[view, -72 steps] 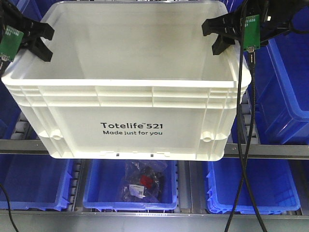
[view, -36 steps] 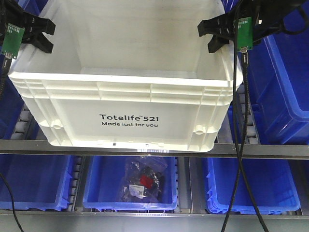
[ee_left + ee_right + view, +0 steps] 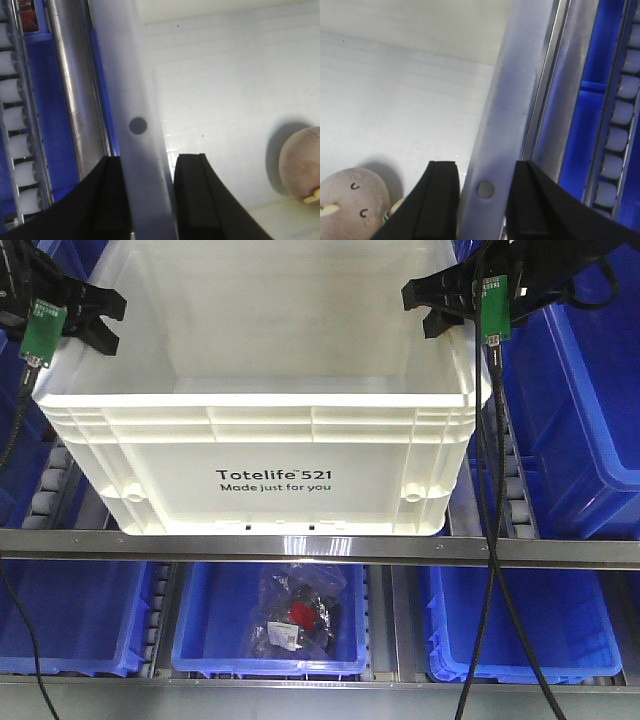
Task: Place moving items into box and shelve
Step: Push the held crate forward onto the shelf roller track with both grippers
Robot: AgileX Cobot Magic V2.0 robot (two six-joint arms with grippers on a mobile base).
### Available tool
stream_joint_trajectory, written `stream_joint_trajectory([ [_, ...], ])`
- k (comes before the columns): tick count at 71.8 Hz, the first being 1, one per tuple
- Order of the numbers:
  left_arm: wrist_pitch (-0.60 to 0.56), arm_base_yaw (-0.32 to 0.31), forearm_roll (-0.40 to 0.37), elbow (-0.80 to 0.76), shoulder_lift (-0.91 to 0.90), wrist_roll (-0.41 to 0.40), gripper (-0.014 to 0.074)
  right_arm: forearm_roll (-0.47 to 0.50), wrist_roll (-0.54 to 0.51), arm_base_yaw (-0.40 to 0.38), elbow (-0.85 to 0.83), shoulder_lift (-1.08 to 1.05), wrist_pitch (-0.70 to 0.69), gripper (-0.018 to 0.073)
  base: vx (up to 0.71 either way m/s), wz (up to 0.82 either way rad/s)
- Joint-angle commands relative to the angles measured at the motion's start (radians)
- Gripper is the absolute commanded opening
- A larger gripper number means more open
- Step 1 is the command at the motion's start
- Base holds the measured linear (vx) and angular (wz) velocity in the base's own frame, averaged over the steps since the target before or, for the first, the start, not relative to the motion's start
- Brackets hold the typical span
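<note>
While both arms hold it: the box (image 3: 270, 455) rests on the upper shelf rail (image 3: 320, 545), printed side facing the camera.
Front view, grips: left end effector (image 3: 97, 322) and right end effector (image 3: 437, 308) each straddle a side wall of the box at its rim; green circuit boards hang beside both.
Front view, hidden: box floor out of sight behind the near wall; cables (image 3: 490, 540) cross the right side.
Front view, below: blue bin (image 3: 200, 640) holds a clear bag (image 3: 296, 620), contents hard to make out.
Left wrist view: left end effector (image 3: 150, 192) closed narrowly on the box wall (image 3: 135, 100); a pinkish round plush (image 3: 300, 165), cut off at the edge, lies inside.
Right wrist view: right end effector (image 3: 482, 192) clamps the box wall (image 3: 512, 100); a plush face (image 3: 355, 200), partly cropped, lies on the floor inside; shelf rollers (image 3: 615, 140) run alongside.
</note>
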Motion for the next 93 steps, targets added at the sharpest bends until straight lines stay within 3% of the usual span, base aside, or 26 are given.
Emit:
stream_joint_trajectory([
  [1,-0.113,-0.02,-0.146,-0.04,-0.045,0.021,-0.0017,0.112,-0.043,0.017,-0.042,-0.058,-0.176,-0.0012,0.0,0.0],
  [29,-0.223,-0.02,-0.146,-0.04,-0.005,0.021,-0.0017,0.104,-0.082,0.017,-0.042,-0.058,-0.317,-0.0012,0.0,0.0],
  [47,-0.306,-0.02,-0.145,-0.04,-0.005,0.021,-0.0017,0.104,-0.082,0.017,-0.042,-0.047,-0.337,-0.0012,0.0,0.0],
  [93,-0.322,-0.02,-0.139,-0.04,0.07,0.047,-0.0014,0.096,-0.093,0.017,-0.042,0.06,-0.317,-0.0002,0.0,0.0],
])
